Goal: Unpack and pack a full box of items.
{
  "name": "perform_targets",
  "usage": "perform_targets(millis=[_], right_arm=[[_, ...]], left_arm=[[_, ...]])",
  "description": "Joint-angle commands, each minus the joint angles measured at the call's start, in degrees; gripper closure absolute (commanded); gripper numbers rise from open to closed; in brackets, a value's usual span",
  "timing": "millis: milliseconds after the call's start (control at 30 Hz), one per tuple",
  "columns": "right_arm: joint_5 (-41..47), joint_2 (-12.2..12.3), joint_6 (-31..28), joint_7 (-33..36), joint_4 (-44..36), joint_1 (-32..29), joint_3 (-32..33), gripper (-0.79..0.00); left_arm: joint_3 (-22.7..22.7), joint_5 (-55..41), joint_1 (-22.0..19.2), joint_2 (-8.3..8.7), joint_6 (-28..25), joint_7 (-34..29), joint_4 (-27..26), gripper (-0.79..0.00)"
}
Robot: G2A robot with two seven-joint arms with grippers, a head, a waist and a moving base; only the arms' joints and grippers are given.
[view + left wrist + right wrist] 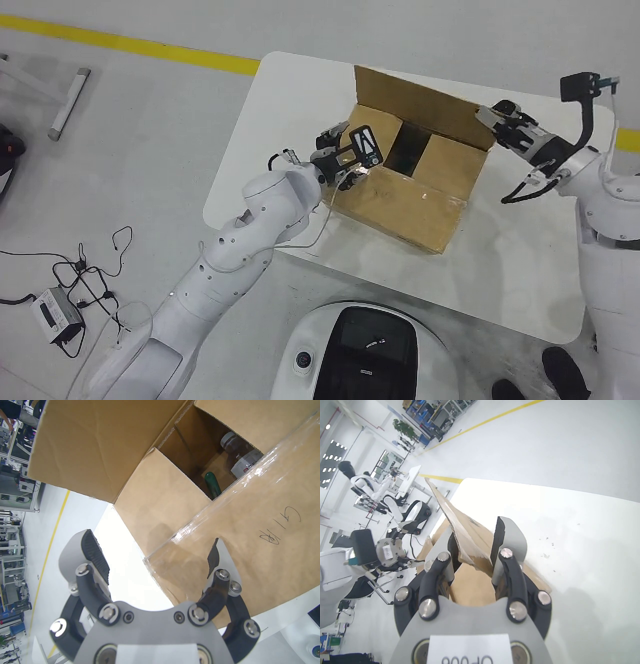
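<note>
One open box [405, 200], two items showing inside.
It sits on the white surface [520, 270]; left claw [152, 540] spread apart at its corner, right claw [475, 535] partly open around one raised flap [460, 527]; inside, one dark bottle [240, 457], one green item [212, 483].

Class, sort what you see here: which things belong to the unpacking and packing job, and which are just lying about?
Job: cardboard box; its raised flap, between the right gripper's parted fingers; dark bottle and green cylindrical item inside; open left gripper beside the box.
Lying about: cables, power adapter and grey bar, all on the floor.
</note>
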Motion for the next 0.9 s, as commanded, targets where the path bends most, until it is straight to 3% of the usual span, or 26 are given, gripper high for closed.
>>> perform_targets(millis=[0, 133, 333, 433, 467, 500, 567, 867], right_arm=[[1.44, 0.33, -1.12, 2.78, -2.04, -1.44, 0.72, -0.369], [3.28, 0.91, -3.03, 6.46, -4.62, -4.15, 1.71, -0.366], [3.02, 1.08, 0.78, 4.68, -6.54, -8.08, 1.05, -0.308], [0.58, 0.92, 6.10, 1.24, -8.07, -10.11, -0.05, -0.172], [-0.08, 0.82, 8.02, 0.15, -8.87, -10.85, -0.75, -0.018], [-0.28, 0.70, 9.28, -1.03, -9.94, -11.55, -1.44, 0.000], [-0.23, 0.46, 12.83, -3.61, -11.48, -13.11, -2.33, -0.025], [-1.88, -0.43, 23.42, -11.55, -16.13, -17.86, -6.79, 0.000]], left_arm=[[-0.20, -0.02, 0.03, -0.03, -0.08, 0.03, 0.12, -0.785], [-0.41, -0.02, 0.15, -0.09, -0.22, 0.30, 0.19, -0.785], [-1.09, -0.13, 0.56, -0.12, -0.37, 0.20, -0.36, -0.785], [-2.26, -0.42, 1.23, -0.01, 0.05, -0.64, -1.17, -0.785], [-2.67, -0.43, 1.47, 0.04, 0.08, -1.11, -1.50, -0.785], [-3.07, -0.46, 1.73, 0.09, 0.12, -1.46, -1.90, -0.785], [-3.74, -0.59, 2.28, 0.18, 0.14, -2.19, -2.58, -0.785], [-3.91, 0.68, 2.88, -0.01, 1.93, -5.47, -1.43, -0.785]])
